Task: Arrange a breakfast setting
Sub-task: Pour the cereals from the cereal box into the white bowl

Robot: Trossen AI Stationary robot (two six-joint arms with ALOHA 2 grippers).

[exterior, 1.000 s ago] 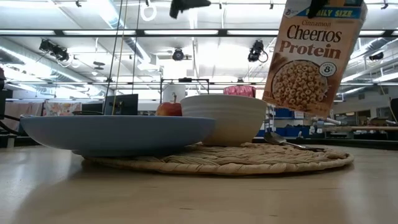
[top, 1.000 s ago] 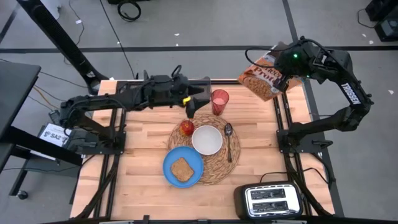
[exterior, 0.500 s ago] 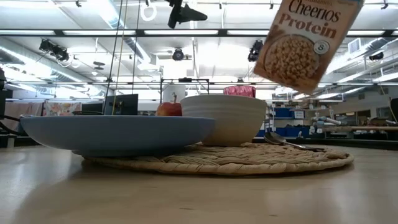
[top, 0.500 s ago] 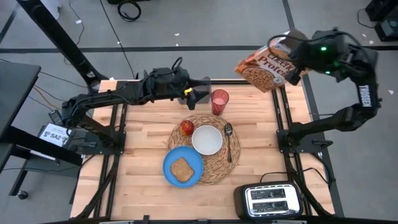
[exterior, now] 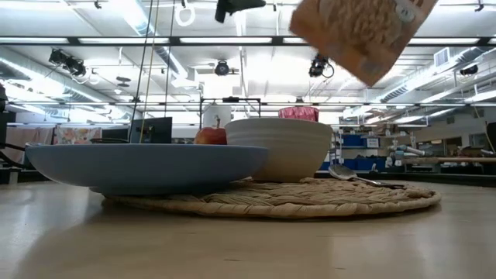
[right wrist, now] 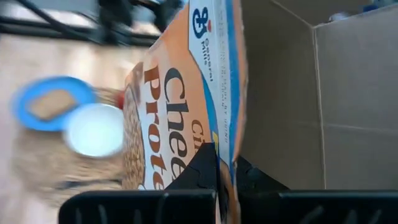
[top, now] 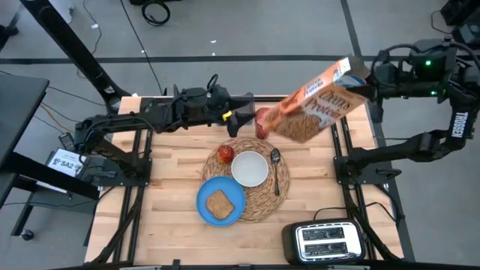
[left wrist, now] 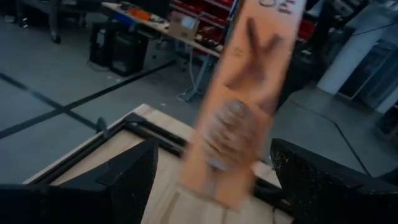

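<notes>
Overhead, right tool point(top: 369, 75) pinched on tilted Cheerios Protein box point(top: 319, 105), long axis toward white bowl point(top: 250, 168).

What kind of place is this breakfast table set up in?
Probably a robotics lab or workshop, not a kitchen. The wooden table stands on a bare grey floor with taped lines, the low view shows ceiling strip lights and shelving behind the white bowl, and the right end effector holds a Cheerios Protein box.

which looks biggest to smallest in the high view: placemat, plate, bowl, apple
1. placemat
2. plate
3. bowl
4. apple
All four lie at table level, so nearness to the camera barely skews this.
</notes>
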